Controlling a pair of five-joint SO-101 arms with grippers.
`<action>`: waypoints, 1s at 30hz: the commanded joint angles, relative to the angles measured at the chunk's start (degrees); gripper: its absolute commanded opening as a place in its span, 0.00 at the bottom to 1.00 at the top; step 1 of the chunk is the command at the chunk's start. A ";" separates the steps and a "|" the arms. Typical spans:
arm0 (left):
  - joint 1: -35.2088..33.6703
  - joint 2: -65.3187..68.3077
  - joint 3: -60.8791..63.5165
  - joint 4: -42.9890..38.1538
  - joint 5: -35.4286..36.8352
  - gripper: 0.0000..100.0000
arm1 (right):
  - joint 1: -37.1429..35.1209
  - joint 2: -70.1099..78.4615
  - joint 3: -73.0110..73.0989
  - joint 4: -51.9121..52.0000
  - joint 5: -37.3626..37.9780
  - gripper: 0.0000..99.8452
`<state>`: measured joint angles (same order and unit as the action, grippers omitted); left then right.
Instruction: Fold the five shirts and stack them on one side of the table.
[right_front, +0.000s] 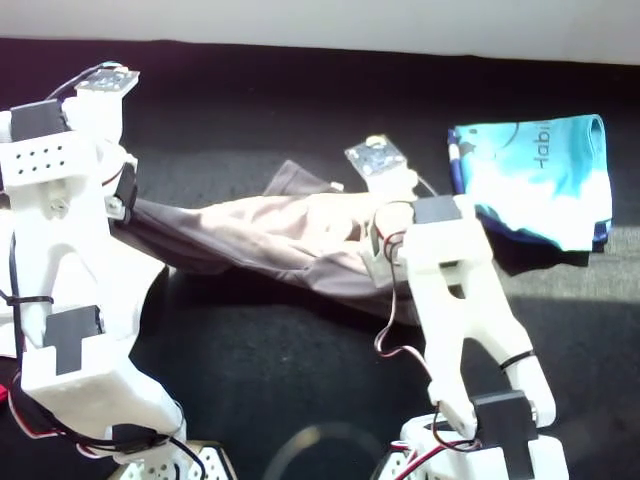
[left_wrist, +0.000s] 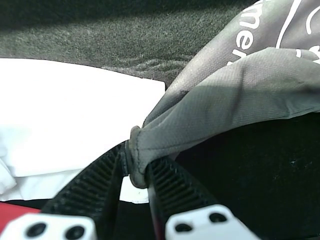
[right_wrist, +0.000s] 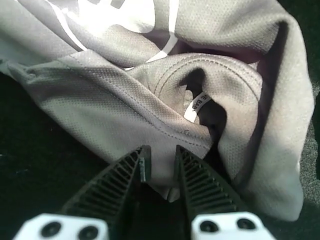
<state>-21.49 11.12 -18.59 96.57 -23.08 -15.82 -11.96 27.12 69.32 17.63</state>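
Shirt (right_front: 290, 235) in left tool (left_wrist: 136, 165), right tool (right_wrist: 161, 156) empty

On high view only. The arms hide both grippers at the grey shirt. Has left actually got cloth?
Observer: Yes. In the left wrist view, the left gripper is shut on a bunched edge of the grey shirt.
Operator: Right one?
Observer: The right gripper is part open at a fold of the same shirt, not holding it.
Operator: Which part of the shirt?
Observer: Beside the collar. The neck label sits just beyond the gripper.
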 joint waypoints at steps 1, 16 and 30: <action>-0.66 -1.10 -0.66 -0.62 -0.44 0.01 | 0.57 -2.59 1.27 -2.68 0.53 0.09; -0.66 -1.10 -0.66 -0.26 -0.44 0.01 | 0.57 1.54 4.62 -4.62 0.53 0.14; -1.63 -1.10 -0.66 -0.62 -0.44 0.01 | 0.57 -1.01 2.59 -4.44 0.26 0.01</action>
<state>-22.11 11.12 -18.59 96.57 -23.08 -15.82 -7.38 31.52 64.84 17.63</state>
